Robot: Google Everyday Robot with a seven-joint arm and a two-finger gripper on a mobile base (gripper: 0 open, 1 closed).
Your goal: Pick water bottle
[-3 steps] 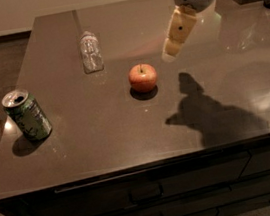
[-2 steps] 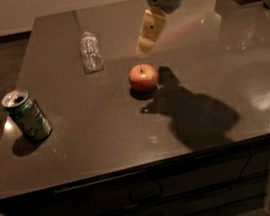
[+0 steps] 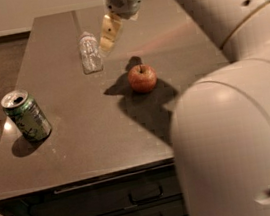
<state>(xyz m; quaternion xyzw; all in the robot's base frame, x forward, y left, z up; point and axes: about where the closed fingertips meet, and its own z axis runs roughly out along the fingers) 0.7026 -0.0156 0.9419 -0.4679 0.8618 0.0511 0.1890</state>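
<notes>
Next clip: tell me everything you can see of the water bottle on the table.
The water bottle is small, of clear, colourless plastic with ribbed, crinkly sides. It appears to stand upright on the dark table, toward the far edge, narrow end up. The gripper hangs close at its right as pictured; whether they touch cannot be told. The apple and the green can sit well apart from it.

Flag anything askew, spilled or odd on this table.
Nothing: the water bottle stands upright toward the far end of the table. The green soda can stands near the left edge, the apple sits mid-table, no spill visible. The gripper hangs close beside the water bottle.
</notes>
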